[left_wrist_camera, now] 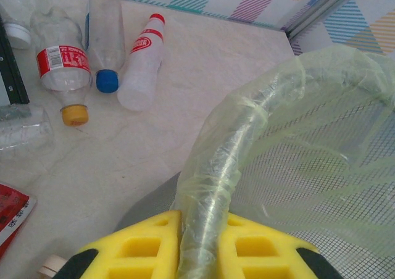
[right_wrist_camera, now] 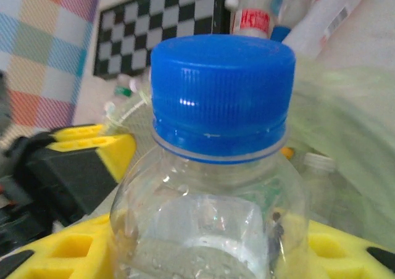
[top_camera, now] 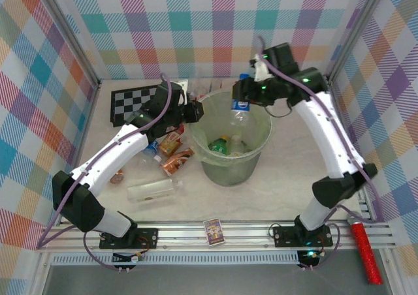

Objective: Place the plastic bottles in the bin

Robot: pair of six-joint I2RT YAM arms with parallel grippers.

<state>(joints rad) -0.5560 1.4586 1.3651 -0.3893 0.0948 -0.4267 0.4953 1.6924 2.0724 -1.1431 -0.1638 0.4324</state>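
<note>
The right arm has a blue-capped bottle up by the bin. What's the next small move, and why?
Probably open the right gripper and let the bottle drop. From above, the bottle hangs over the open mouth of the bin, just inside its far rim. The left gripper is clamped on the rim, steadying it. Other bottles already lie inside.

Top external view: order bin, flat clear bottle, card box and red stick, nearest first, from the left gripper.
1. bin: left gripper clamps its rim.
2. clear bottle: on the table, left-front.
3. card box: front rail, centre.
4. red stick: front right corner.
</note>
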